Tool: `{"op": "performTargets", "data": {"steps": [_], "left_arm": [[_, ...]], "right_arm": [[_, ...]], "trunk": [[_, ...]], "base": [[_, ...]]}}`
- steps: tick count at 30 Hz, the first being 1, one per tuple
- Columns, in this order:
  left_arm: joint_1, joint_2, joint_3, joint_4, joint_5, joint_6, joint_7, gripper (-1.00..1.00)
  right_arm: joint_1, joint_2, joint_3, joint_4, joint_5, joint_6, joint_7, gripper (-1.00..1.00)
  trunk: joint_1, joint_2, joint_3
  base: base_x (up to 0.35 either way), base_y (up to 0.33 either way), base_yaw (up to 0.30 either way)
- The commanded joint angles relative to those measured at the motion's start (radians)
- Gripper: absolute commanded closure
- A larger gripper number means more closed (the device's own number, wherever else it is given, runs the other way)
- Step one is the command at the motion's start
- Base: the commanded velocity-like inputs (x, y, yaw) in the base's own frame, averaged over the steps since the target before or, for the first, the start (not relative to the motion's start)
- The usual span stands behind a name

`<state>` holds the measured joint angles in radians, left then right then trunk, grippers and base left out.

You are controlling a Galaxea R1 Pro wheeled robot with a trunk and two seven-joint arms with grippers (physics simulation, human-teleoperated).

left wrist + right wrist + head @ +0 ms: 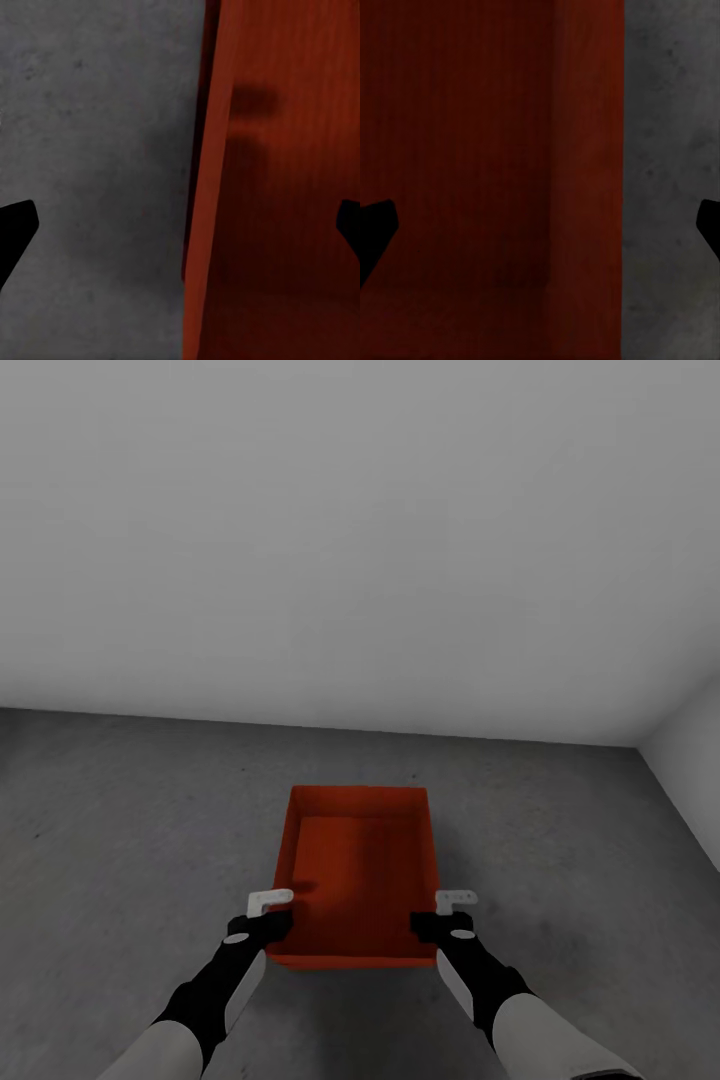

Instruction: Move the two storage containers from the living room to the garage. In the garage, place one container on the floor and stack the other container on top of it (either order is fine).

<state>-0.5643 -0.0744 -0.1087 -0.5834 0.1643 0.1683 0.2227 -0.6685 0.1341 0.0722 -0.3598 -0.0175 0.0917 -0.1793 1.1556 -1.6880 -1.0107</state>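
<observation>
Grey speckled concrete floor (130, 830) runs to a white wall at twelve o'clock. On it, dead ahead, sits one orange-red container (360, 860), stiff-walled, probably light. My left pincer (268, 905) and right pincer (455, 905) both gape wide, each straddling a long side wall near the close corners: good rims to pinch.

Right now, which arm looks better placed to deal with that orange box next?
Neither clearly: the left gripper and right gripper each straddle a side wall of the storage container, jaws open, symmetrically. Probably both together.
</observation>
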Motion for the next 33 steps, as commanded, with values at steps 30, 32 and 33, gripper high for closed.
{"op": "performTargets", "data": {"steps": [30,32,33], "left_arm": [[0.000,-0.001,-0.005,-0.003,0.013,0.013,0.010,-1.00],[0.000,-0.001,-0.005,-0.003,0.014,0.013,0.010,-1.00],[0.000,-0.001,-0.005,-0.003,0.014,0.013,0.010,-1.00]], "right_arm": [[0.001,-0.001,0.008,-0.002,-0.001,0.007,-0.008,-1.00],[0.001,-0.001,0.008,-0.002,-0.001,0.007,-0.008,-1.00],[0.001,-0.001,0.008,-0.002,-0.001,0.008,-0.008,-1.00]], "trunk": [[-0.058,0.105,0.046],[-0.065,0.119,0.053],[-0.069,0.126,0.056]], "base": [[0.000,0.000,0.000],[0.000,0.000,0.000],[0.000,0.000,0.000]]}}
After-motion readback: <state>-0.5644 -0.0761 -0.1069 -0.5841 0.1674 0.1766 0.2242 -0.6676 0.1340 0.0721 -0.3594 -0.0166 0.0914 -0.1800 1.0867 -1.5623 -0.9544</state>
